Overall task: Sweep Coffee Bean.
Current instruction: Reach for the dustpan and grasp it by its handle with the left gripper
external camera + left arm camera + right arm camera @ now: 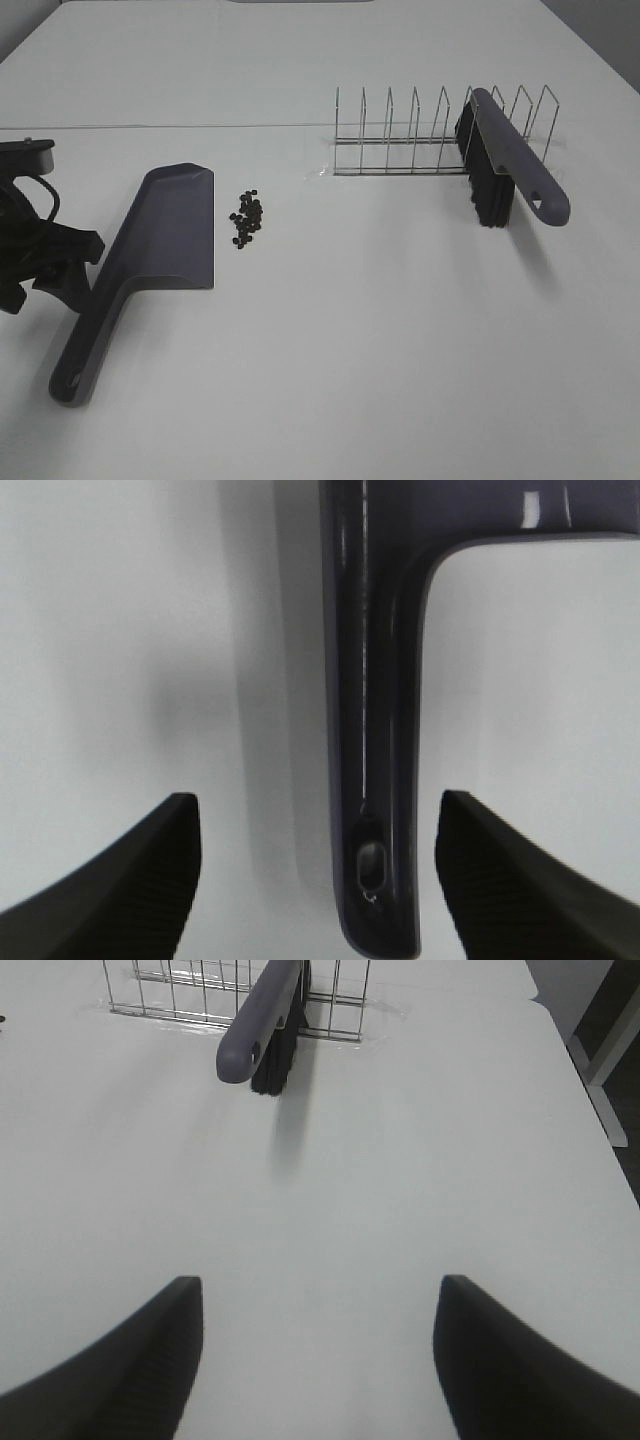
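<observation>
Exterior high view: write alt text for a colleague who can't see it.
Coffee beans lie in a small pile on the white table, just right of the mouth of the grey dustpan. The left gripper is at its handle; far right, a grey brush leans in a wire rack.

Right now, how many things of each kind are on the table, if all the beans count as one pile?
dustpan: 1
brush: 1
wire rack: 1
coffee bean pile: 1
Total: 4
</observation>
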